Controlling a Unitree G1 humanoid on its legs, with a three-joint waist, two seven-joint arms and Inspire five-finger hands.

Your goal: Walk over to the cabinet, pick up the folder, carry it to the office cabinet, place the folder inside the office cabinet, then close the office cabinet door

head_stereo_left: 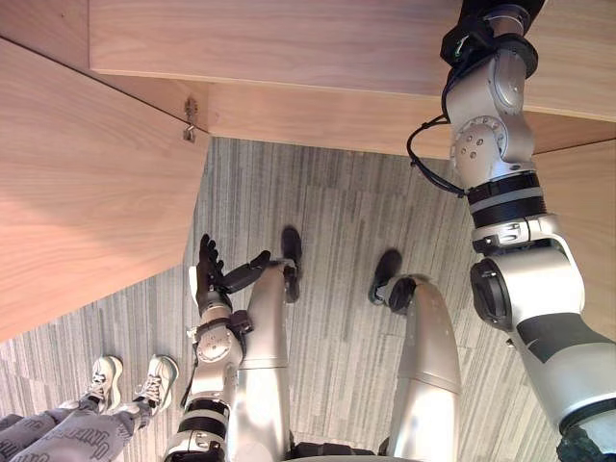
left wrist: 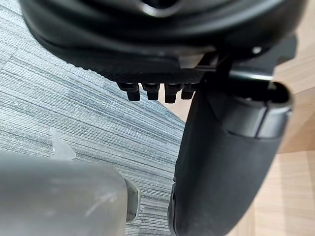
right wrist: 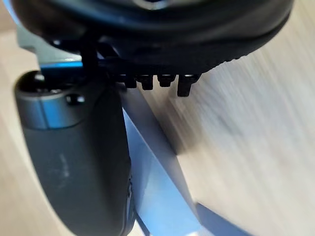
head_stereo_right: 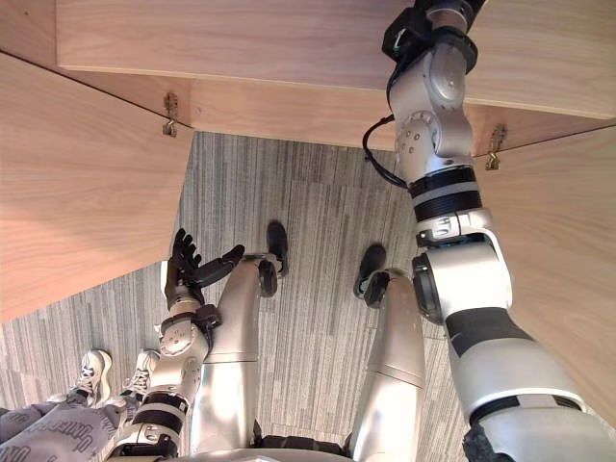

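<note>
Folder point(right wrist: 158, 195) at raised R hand point(right wrist: 74, 157); L hand point(head_stereo_left: 207, 277) low, straight-fingered.

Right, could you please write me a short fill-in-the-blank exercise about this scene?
1. The left hand hangs low with its fingers ____.
2. Beside the right hand, a flat ____ folder lies on a wooden surface.
3. The shoes of the person on the grey carpet are ____.
Missing words: open; blue; white.
</note>
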